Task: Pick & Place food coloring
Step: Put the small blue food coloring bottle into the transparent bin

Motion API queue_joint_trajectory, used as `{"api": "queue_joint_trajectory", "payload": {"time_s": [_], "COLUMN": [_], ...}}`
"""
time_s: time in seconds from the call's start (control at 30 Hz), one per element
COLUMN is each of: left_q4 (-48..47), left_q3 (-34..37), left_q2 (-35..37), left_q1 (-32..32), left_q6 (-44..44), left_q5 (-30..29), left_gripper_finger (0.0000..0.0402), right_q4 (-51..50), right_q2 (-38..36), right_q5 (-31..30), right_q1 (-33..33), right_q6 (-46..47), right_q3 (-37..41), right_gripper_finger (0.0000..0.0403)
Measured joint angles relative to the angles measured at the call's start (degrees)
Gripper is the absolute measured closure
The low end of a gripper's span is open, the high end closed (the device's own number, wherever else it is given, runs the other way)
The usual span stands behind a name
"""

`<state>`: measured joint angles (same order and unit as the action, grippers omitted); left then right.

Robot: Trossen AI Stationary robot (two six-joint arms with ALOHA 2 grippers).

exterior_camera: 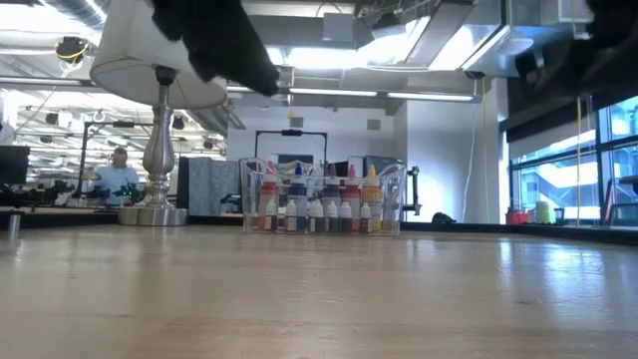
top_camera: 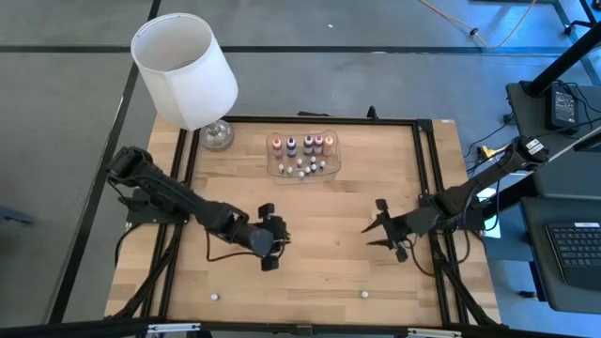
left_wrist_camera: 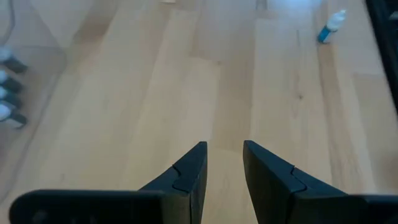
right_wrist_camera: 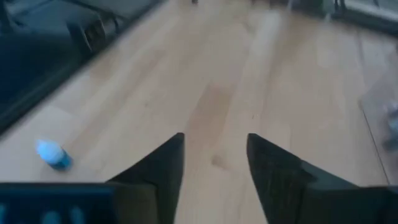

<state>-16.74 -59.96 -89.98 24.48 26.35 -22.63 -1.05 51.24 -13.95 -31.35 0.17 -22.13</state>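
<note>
Left pincer (top_camera: 272, 246): hovers over the bare wood of the table (top_camera: 319, 235), left of centre, fingers slightly parted, grasping nothing. In the left wrist view the two dark fingers (left_wrist_camera: 186, 177) frame only bare table.

Right pincer (top_camera: 380, 229): hovers over the table right of centre, fingers spread wide and empty — the right wrist view shows open wood between the fingers (right_wrist_camera: 158, 168).

Loose food coloring bottles: two stand near the table's front edge, well apart from each other. One (top_camera: 215, 298) stands front-left, the other (top_camera: 363, 294) front-right. The left wrist view shows a blue bottle with a white tip (left_wrist_camera: 331, 27) standing upright on the wood, tip pointing up. The right wrist view shows a blue bottle (right_wrist_camera: 53, 154) also standing upright; its tip direction cannot be told.

Remaining food coloring set (top_camera: 300, 145): stands upright in the shallow clear plastic tray (top_camera: 331, 161) at the table's rear centre — taller coloured bottles in the back row, small whitish ones in front. The low view shows red, orange, blue and yellow bodies (exterior_camera: 319, 209), tips up.

A white-shaded lamp (top_camera: 184, 70) stands at the rear left corner.
</note>
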Motion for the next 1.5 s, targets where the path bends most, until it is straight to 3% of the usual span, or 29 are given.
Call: {"api": "queue_joint_trajectory", "payload": {"time_s": [0.17,0.33,0.43,0.5,0.53,0.6,0.77,0.9,1.1,1.23,1.5], "left_q4": [18.4,36.4,42.0,45.2,47.0,48.8,48.2,48.2,47.6,46.7,46.6], "left_q3": [9.7,18.5,22.0,24.1,24.9,25.9,26.0,26.0,26.0,26.0,26.0], "left_q2": [0.3,0.3,0.3,0.3,0.3,0.3,0.4,0.4,0.4,0.4,0.4], "left_q1": [-1.5,-3.4,-3.6,-3.5,-3.3,-3.3,-3.7,-3.7,-3.7,-3.7,-5.5], "left_q6": [-1.5,-5.1,-5.9,-6.5,-7.0,-6.6,-3.0,-2.9,-2.9,-2.9,-2.7], "left_q5": [4.9,10.8,11.1,9.7,8.9,8.2,9.3,9.3,9.3,9.3,9.1], "left_gripper_finger": [0.0302,0.0302,0.0302,0.0302,0.0302,0.0302,0.0302,0.0302,0.0302,0.0302,0.0302], "right_q4": [0.4,-5.8,-5.9,-3.5,-2.6,-4.3,-25.0,-36.2,-42.3,-47.1,-46.5], "right_q2": [0.0,1.1,3.9,6.1,7.5,11.0,22.8,32.8,44.4,48.4,50.6], "right_q5": [1.0,6.4,13.2,18.6,20.4,18.2,8.5,10.6,13.0,15.7,12.7], "right_q1": [0.0,0.0,-0.3,-1.5,-2.4,-4.2,-5.7,-6.2,-9.1,-9.5,-8.7], "right_q6": [-2.2,1.6,3.5,-1.9,-5.7,-9.5,-3.4,2.8,2.6,5.3,9.0], "right_q3": [-3.2,-10.8,-15.8,-18.2,-19.3,-21.9,-33.7,-41.0,-49.2,-53.5,-55.2], "right_gripper_finger": [0.0164,0.0102,0.0085,0.0080,0.0080,0.0080,0.0087,0.0097,0.0129,0.0155,0.0188]}}
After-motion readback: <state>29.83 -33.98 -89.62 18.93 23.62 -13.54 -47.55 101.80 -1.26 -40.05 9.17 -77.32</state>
